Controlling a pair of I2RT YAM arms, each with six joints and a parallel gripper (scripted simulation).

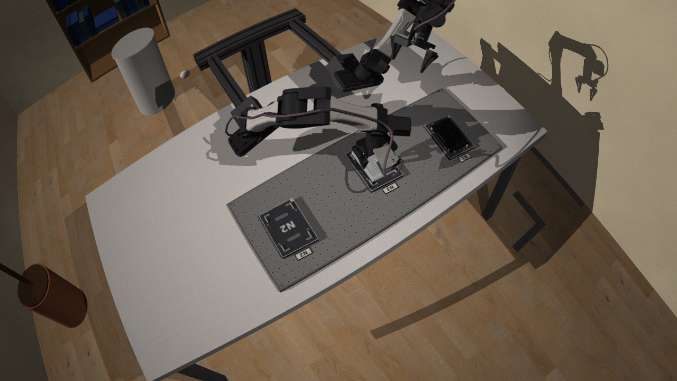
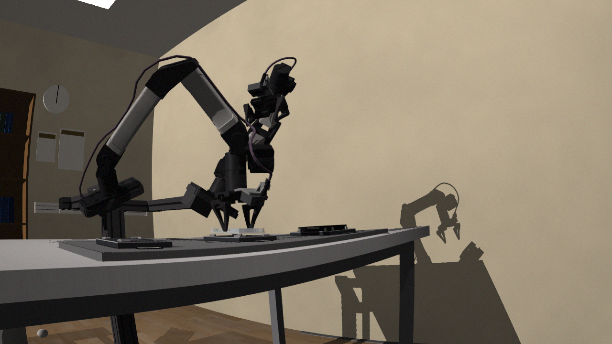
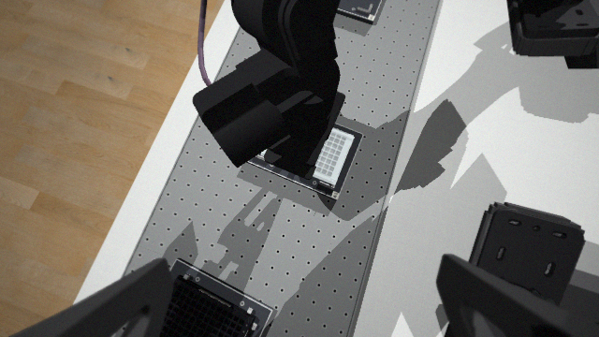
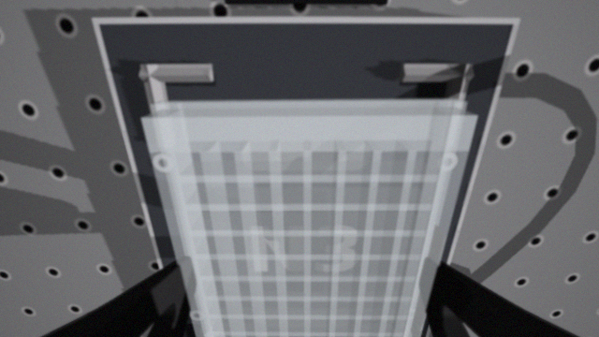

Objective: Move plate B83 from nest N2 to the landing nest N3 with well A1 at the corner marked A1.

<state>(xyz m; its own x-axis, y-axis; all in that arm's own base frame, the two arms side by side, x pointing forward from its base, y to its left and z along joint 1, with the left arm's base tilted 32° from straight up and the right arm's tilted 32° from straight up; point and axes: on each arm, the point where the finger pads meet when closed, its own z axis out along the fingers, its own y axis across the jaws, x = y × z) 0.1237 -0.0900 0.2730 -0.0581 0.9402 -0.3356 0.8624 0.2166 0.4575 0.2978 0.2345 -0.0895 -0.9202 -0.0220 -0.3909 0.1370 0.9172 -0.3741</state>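
Note:
Plate B83, clear white (image 1: 374,171) (image 2: 237,231) (image 3: 333,156) (image 4: 306,211), is low at nest N3 (image 1: 390,180) (image 4: 306,47). My right gripper (image 2: 237,228) (image 4: 307,270) is shut on its long sides. In the right wrist view, the plate's far short edge is short of the two far corner locators, with bare nest beyond it. Whether it lies flat, and where its A1 is, I cannot tell. Black plate B38 (image 1: 448,134) (image 2: 322,228) (image 3: 211,318) sits on nest N1 (image 1: 461,154). My left gripper (image 1: 409,61) (image 3: 304,270) is open and empty, high above the deck.
Nest N2 (image 1: 276,241) (image 2: 134,243) is empty, with its sign (image 1: 303,254) beside it. All three nests stand on the perforated grey deck (image 1: 340,212) on the white table (image 1: 156,236). The right forearm (image 1: 352,116) reaches over the deck near N3.

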